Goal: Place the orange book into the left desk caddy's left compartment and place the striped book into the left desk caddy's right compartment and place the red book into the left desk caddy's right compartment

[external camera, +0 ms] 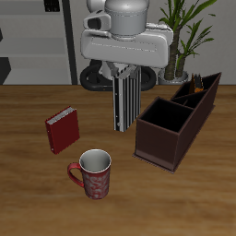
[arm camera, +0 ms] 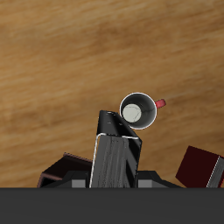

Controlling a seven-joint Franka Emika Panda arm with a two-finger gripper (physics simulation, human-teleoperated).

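No readable writing on any cover or on the mug from what I get.

Striped book (external camera: 127, 100): grey-and-black stripes, hanging upright under my gripper (external camera: 121, 74), lifted off the table, just beside the left desk caddy (external camera: 177, 123) on the side of its low end. In the wrist view the striped book (arm camera: 115, 162) runs straight out from between the fingers, so I read the fingers as closed down narrow on the book's top edge; the pads themselves are hidden behind the book and the gripper body.

Orange book (external camera: 195, 89): already inside the caddy, in the left compartment (external camera: 199, 91) at the taller, far end, leaning against the slanted divider; only its orange top shows.

Right compartment (external camera: 166, 118): the big square section at the low end, nearest the table's front; I see only dark interior there, no book in it.

Red book (external camera: 62, 130): dark red, pale page edge, standing on the table (external camera: 28, 194) well apart from the caddy, on the other side of the held book. In the wrist view the red book (arm camera: 198, 166) is partly cut off.

Mug (external camera: 93, 174): red patterned, pale inside, upright, near the table's front edge, close to the red book. In the wrist view the mug (arm camera: 137, 111) sits directly past the held book's tip.

A potted plant (external camera: 189, 28) stands behind the caddy.
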